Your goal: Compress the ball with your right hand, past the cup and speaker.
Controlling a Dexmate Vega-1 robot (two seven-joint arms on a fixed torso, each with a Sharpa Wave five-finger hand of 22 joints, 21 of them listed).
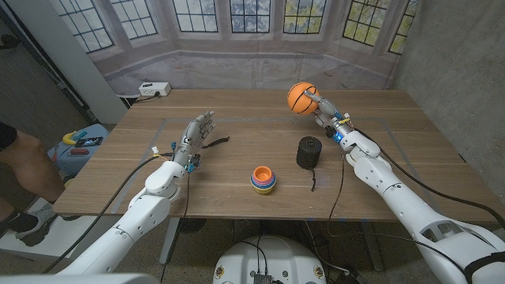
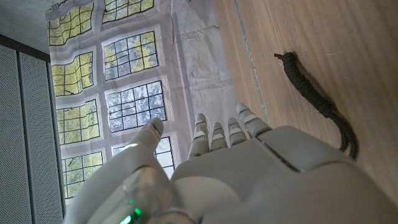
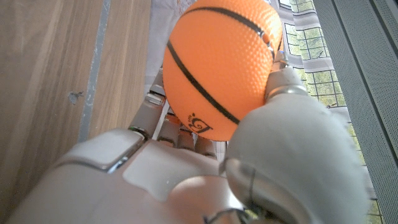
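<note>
Holding the orange ball [image 1: 301,98] above the table's far side, beyond the speaker [image 1: 309,152] and cup [image 1: 263,179], the right hand [image 1: 325,110] could squeeze unevenly, so the ball pops out and rolls away. The left hand [image 1: 195,136] holds nothing, fingers apart.

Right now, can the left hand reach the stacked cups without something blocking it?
Probably yes. The left hand is open, and only a short black cord lies between it and the stacked cups; the speaker stands beyond them.
</note>
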